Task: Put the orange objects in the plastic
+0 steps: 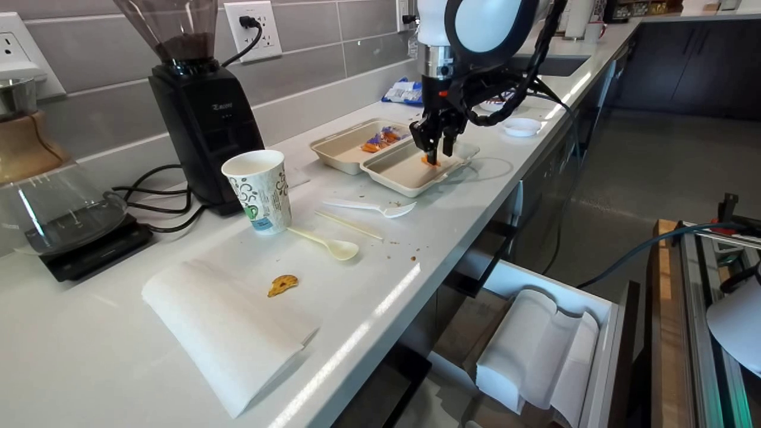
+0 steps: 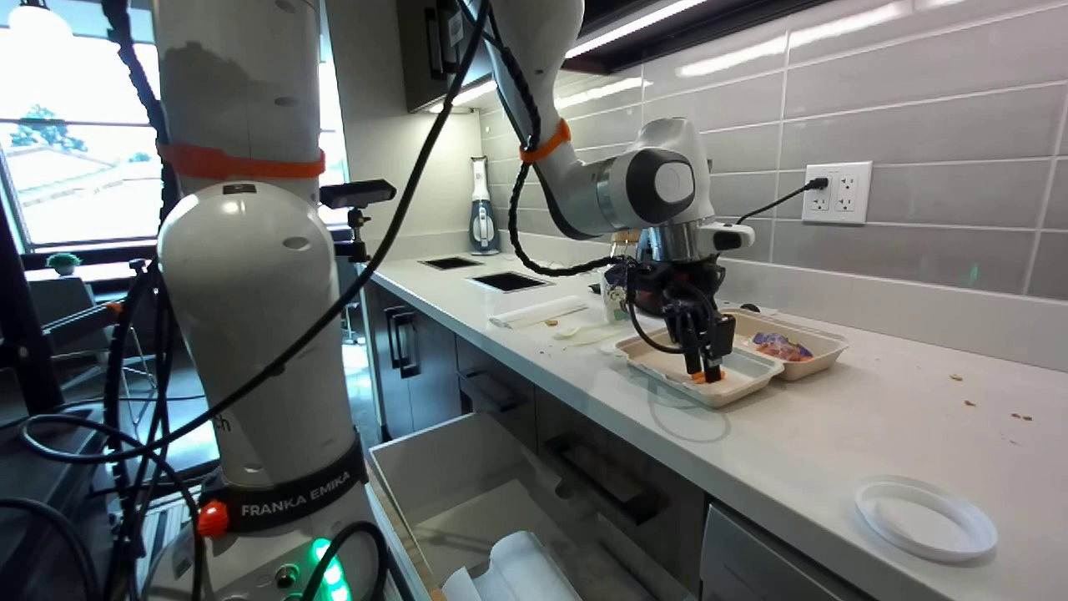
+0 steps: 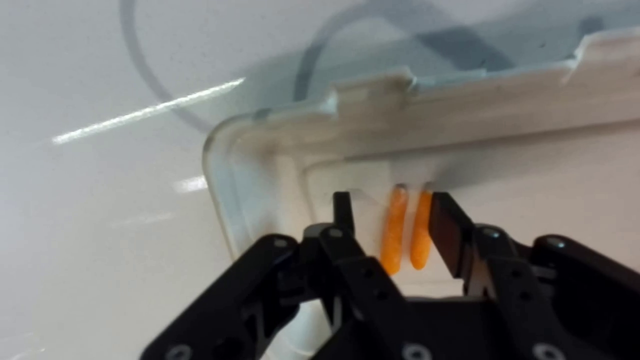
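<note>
Two slim orange pieces (image 3: 395, 230) lie side by side on the floor of the near half of a beige takeout box (image 3: 370, 127). They show as small orange spots under the fingers in both exterior views (image 1: 426, 160) (image 2: 719, 376). My gripper (image 3: 392, 212) is open, pointing down into that half, with a finger on each side of the pieces. The right finger overlaps the edge of the right piece; I cannot tell if they touch. The plastic bag (image 1: 383, 138), with blue-purple print and orange inside, lies in the box's other half; it also shows in an exterior view (image 2: 782, 346).
A paper cup (image 1: 261, 193), white fork (image 1: 380, 207), pale spoon (image 1: 336, 246) and folded paper (image 1: 232, 333) lie along the counter. A coffee grinder (image 1: 205, 119) stands by the wall. A round white lid (image 2: 926, 517) lies near the counter edge. A drawer below is open.
</note>
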You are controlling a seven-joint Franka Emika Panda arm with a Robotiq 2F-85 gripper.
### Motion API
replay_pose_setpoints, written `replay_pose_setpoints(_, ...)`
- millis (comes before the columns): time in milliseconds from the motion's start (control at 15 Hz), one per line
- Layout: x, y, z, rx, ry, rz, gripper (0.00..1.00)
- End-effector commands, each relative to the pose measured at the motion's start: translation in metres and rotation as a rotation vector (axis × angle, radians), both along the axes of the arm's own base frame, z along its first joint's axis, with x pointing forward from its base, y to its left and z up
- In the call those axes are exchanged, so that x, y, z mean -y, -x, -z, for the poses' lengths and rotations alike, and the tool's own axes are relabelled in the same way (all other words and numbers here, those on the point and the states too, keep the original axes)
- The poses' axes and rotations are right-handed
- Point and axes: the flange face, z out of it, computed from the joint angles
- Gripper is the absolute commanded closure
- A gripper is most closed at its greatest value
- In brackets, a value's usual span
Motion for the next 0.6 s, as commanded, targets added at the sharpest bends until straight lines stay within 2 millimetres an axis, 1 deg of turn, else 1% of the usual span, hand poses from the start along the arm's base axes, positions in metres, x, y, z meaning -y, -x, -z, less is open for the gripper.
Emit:
replay_pose_setpoints(0,-0.0006,-0.0043,0.0031,0.022,0.005,0.003,0.57)
replay_pose_setpoints(333,-0.0021,-0.0060,0.0016,0.028,0.002,0.000,0.61)
replay_pose_setpoints(533,-0.0032,-0.0068,0.0015,0.029,0.001,-0.003,0.61)
